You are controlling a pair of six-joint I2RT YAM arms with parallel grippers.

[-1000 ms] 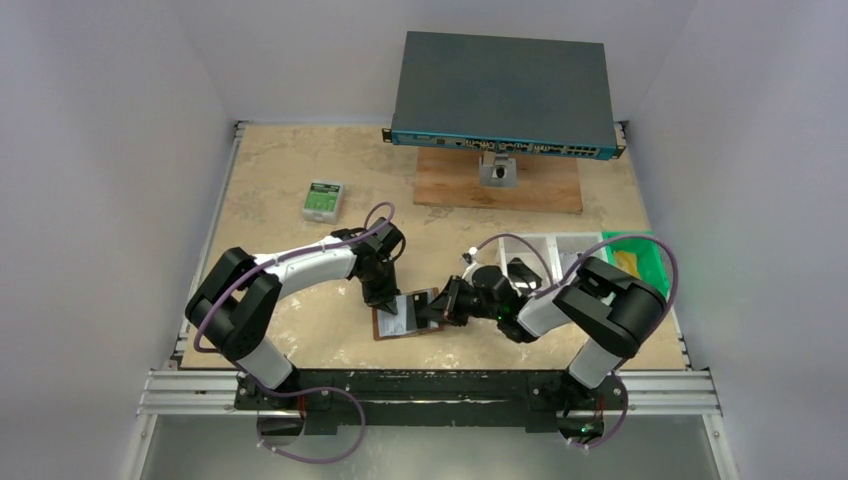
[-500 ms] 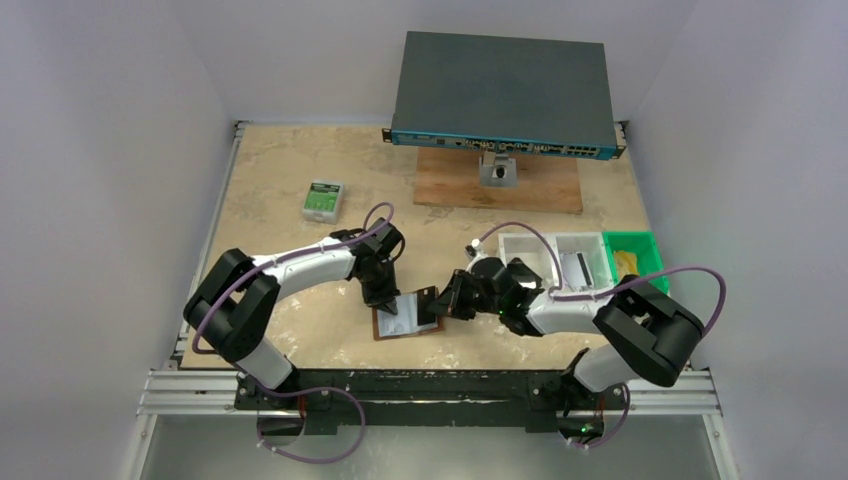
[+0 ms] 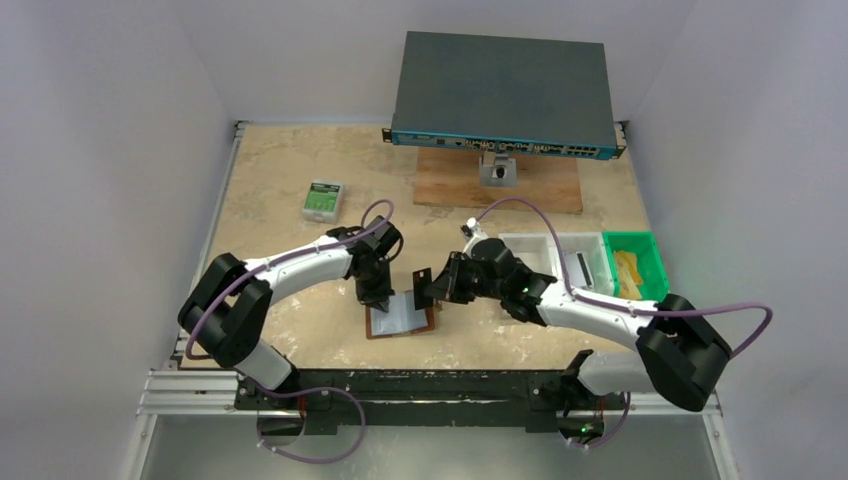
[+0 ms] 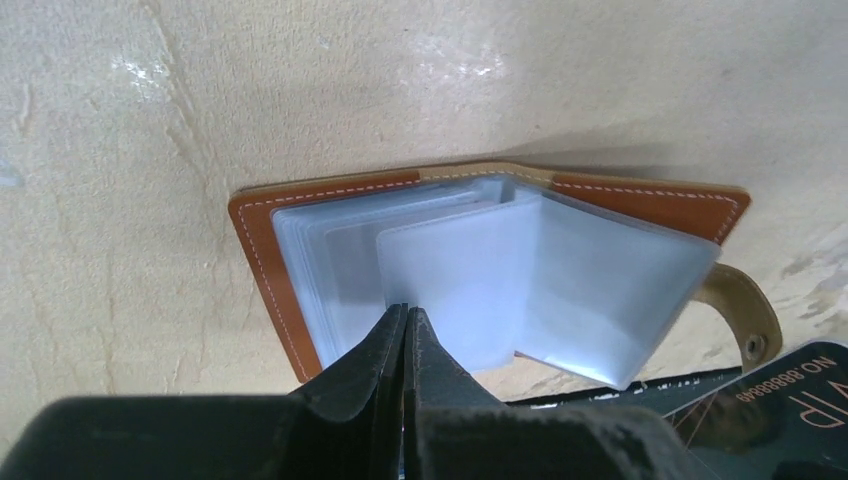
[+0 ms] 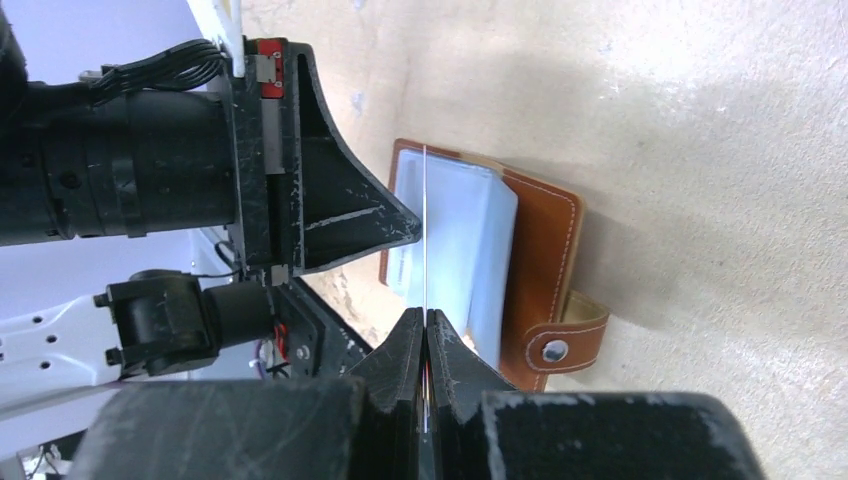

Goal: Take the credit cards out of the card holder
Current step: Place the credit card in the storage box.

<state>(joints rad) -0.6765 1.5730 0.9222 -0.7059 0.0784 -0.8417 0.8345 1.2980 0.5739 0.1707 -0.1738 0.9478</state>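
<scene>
The card holder (image 3: 400, 318) lies open on the table, brown leather with a snap tab (image 5: 560, 345) and grey-blue clear pockets (image 4: 470, 270). My left gripper (image 3: 378, 297) is shut, and its tips (image 4: 405, 312) press down on the pockets. My right gripper (image 3: 437, 290) is shut on a dark credit card (image 3: 423, 285) and holds it upright just above the holder's right edge. The right wrist view shows that card edge-on as a thin line (image 5: 424, 230). Its printed black face (image 4: 790, 400) fills the lower right corner of the left wrist view.
A small green-and-white box (image 3: 322, 200) lies at the back left. A network switch (image 3: 503, 95) stands on a wooden board (image 3: 500, 180) at the back. White bins (image 3: 555, 262) and a green bin (image 3: 633, 265) sit behind the right arm.
My right arm has stretched out and lifted the card up and off the holder toward the back, uncovering the bins. The holder shifted slightly left. My left gripper stayed pressed on the pockets.
</scene>
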